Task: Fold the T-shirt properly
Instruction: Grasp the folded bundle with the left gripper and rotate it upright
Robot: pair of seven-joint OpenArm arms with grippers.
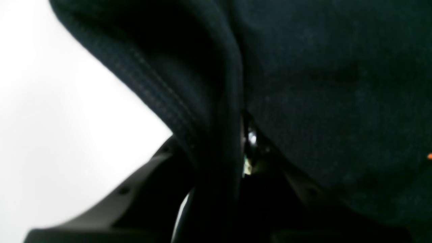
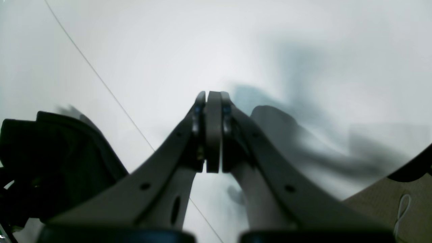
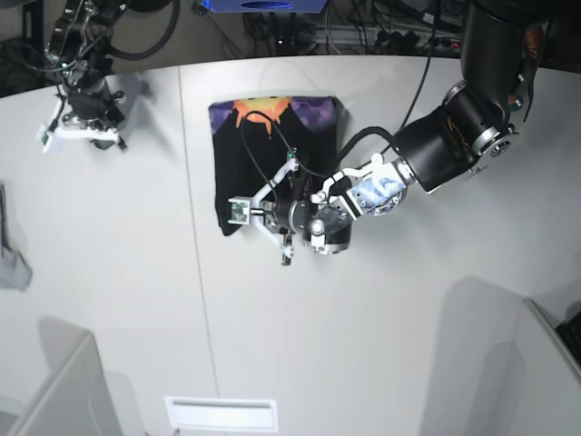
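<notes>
The black T-shirt [image 3: 272, 145] lies folded into a rough rectangle at the table's back middle, with its purple-and-orange print showing on the far part. My left gripper [image 3: 240, 212] is at about the middle of the shirt's near edge, jaws closed on the cloth. In the left wrist view the black cloth [image 1: 337, 84] fills most of the frame. A stitched hem runs down between the fingers [image 1: 135, 189], and the gripper's [image 1: 243, 121] tips are hidden under it. My right gripper [image 2: 213, 98] is shut and empty above the bare white table, far left of the shirt in the base view [image 3: 45, 134].
A small grey cloth [image 3: 13, 263] hangs at the table's left edge. A seam line [image 3: 195, 272] runs front to back across the white table. Cables and gear sit beyond the back edge. Grey panels [image 3: 54, 391] stand at the front corners, with a white slot [image 3: 221, 413] between them.
</notes>
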